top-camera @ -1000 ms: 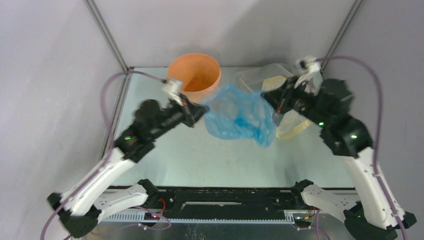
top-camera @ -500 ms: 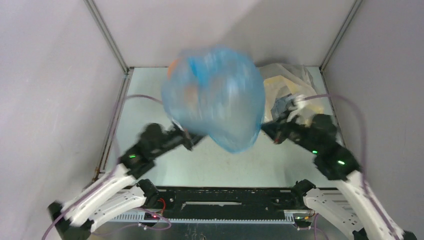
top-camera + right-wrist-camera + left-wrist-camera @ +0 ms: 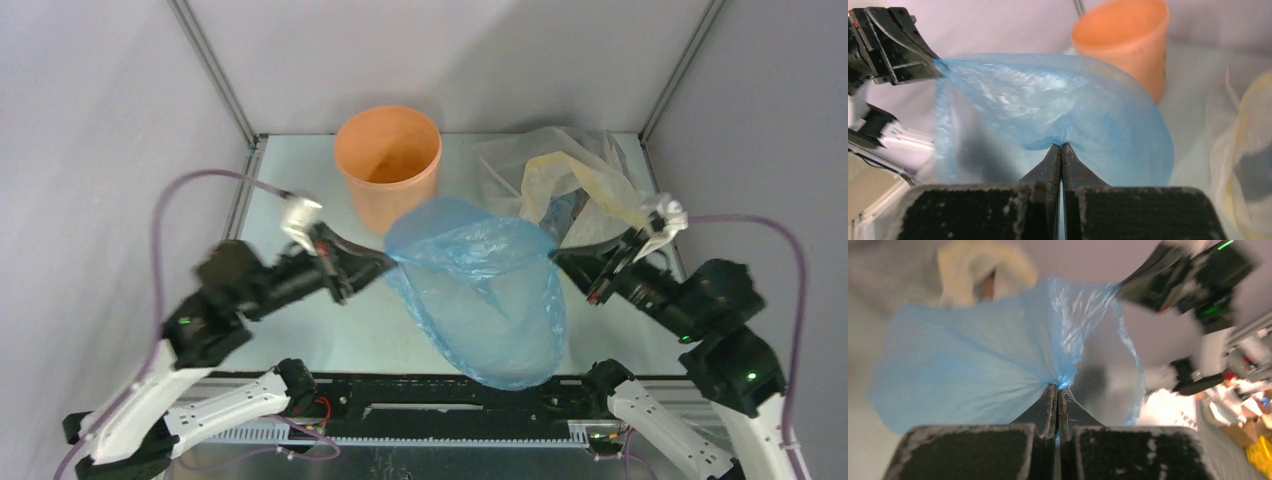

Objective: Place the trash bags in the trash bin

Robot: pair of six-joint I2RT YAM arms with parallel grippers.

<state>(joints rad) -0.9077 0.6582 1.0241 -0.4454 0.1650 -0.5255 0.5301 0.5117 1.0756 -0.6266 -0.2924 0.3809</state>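
At centre frame the light-blue trash bag hangs stretched open between two arms. The left gripper pinches its left rim and the right gripper its right rim, both clamped tight on the film. The orange trash bin stands upright at upper centre, just behind the bag.

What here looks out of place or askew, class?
The thin light-blue plastic bag is not in the round orange plastic bin; it hangs stretched open between the left gripper and right gripper, nearer than the upright bin. A crumpled yellowish-clear plastic bag sprawls at the far right of the table.
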